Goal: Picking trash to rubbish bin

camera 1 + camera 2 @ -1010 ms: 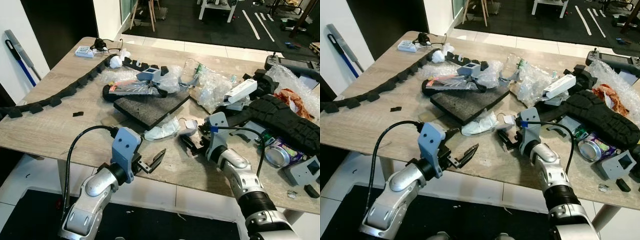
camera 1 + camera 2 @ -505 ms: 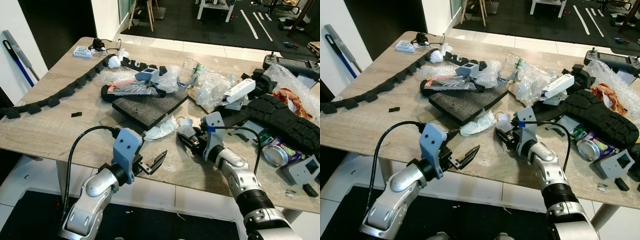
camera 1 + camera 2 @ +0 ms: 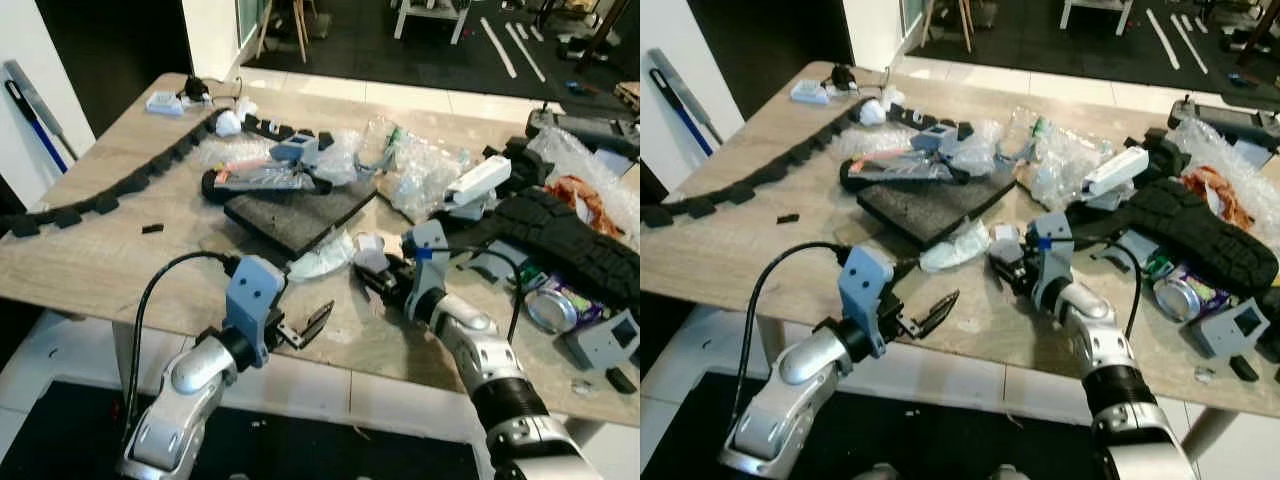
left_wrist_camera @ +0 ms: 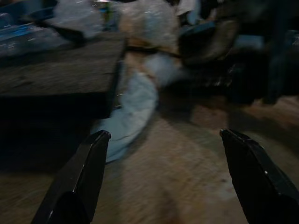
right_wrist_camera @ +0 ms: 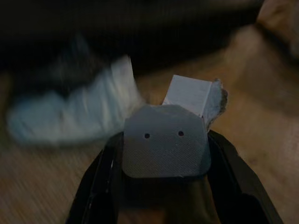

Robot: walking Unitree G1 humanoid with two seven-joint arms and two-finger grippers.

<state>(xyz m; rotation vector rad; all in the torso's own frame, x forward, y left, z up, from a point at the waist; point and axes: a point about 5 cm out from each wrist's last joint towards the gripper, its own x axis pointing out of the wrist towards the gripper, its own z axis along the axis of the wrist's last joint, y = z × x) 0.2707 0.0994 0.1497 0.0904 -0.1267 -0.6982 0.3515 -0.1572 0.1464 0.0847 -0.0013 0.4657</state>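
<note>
Right wrist view: grey card (image 5: 165, 147) clamped in right claw (image 5: 163, 186).

Right claw (image 3: 372, 277) grips flat grey trash (image 3: 369, 251) over cluttered table (image 3: 90, 260).

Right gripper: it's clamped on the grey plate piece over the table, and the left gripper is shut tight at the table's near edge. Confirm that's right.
Not quite. The left gripper is open: the left wrist view shows its two black fingers spread wide apart over the table. The rest holds: the right gripper is clamped on the grey plate piece over the table.
</note>
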